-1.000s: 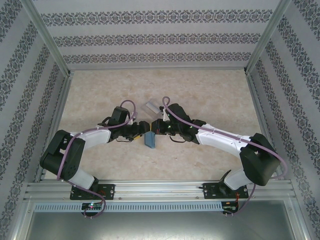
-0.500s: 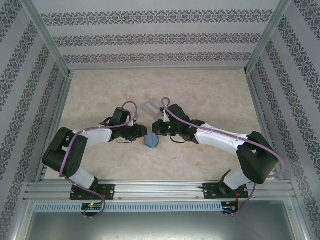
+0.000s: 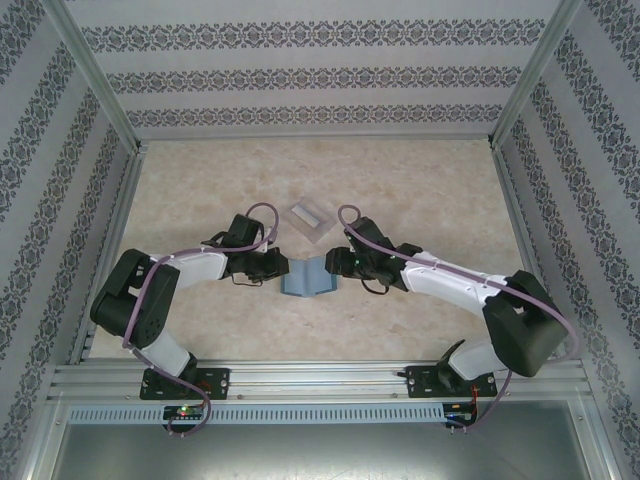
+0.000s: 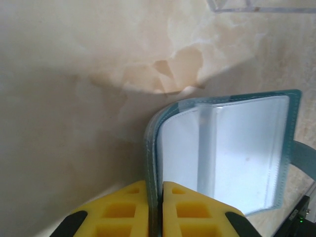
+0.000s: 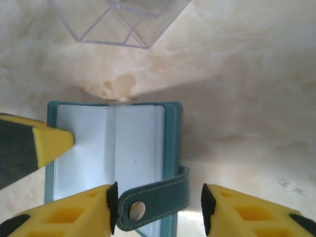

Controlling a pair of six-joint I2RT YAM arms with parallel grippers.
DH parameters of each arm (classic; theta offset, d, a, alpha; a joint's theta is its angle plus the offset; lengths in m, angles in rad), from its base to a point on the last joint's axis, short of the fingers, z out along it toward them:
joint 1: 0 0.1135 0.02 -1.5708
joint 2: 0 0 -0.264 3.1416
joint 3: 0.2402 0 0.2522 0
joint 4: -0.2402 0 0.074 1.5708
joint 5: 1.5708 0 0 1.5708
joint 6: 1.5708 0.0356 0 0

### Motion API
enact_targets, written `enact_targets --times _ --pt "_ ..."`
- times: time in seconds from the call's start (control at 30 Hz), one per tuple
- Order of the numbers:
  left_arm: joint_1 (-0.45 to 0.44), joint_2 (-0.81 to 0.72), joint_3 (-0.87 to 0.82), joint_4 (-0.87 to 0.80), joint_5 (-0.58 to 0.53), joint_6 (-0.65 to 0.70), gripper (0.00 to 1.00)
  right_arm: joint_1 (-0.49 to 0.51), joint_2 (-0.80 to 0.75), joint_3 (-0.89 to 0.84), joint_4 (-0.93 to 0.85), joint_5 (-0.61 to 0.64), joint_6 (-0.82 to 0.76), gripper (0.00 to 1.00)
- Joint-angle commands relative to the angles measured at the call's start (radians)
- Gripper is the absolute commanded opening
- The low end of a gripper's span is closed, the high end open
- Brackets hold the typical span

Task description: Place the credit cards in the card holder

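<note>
Pinching down hard, the left gripper (image 4: 154,210) is clamping its yellow fingers (image 4: 197,212) on one teal cover edge of the card holder (image 4: 232,148). That cover is curling up between them, off the table (image 4: 59,98). Inside, the clear plastic sleeves (image 4: 242,143) are showing pale and glossy, and I can't tell whether anything is sitting in them.

Over on the other side, the right gripper (image 5: 155,210) is hanging with its jaws apart, not grasping anything. The wallet's snap strap (image 5: 153,200) is lying in the gap between its fingers, closer to the left one.

From the top camera, the card holder is lying spread open around the middle of the table, right between the two grippers, with the left one at its left side and the right one at its right. A clear plastic stand (image 3: 311,217) is sitting just behind it, toward the back wall, not touching it. What's in the stand is too small to make out.
</note>
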Motion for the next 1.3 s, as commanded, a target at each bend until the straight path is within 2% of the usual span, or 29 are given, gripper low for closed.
enact_targets --times 0.0,0.27,0.6,0.77,1.07,1.2,1.27 --pt "0.008 0.027 0.008 -0.039 -0.025 0.019 0.13 0.079 -0.037 0.106 -0.129 0.163 -0.100 0.53" --pt "0.007 0.018 -0.006 -0.015 -0.053 -0.012 0.17 0.168 0.106 0.237 -0.104 0.061 -0.064 0.52" --pt "0.007 0.010 -0.004 -0.022 -0.056 -0.020 0.17 0.249 0.218 0.318 -0.128 0.087 -0.016 0.54" --pt "0.007 0.009 -0.002 -0.038 -0.063 -0.013 0.17 0.238 0.248 0.280 -0.175 0.142 0.060 0.53" --pt "0.008 -0.007 0.006 -0.092 -0.124 0.028 0.24 0.128 0.207 0.156 -0.171 0.188 0.050 0.54" --pt "0.008 -0.018 0.015 -0.118 -0.139 0.037 0.38 0.107 0.229 0.119 -0.123 0.170 0.043 0.53" --pt "0.008 -0.032 -0.004 -0.101 -0.151 0.032 0.41 0.101 0.249 0.115 -0.104 0.148 0.034 0.52"
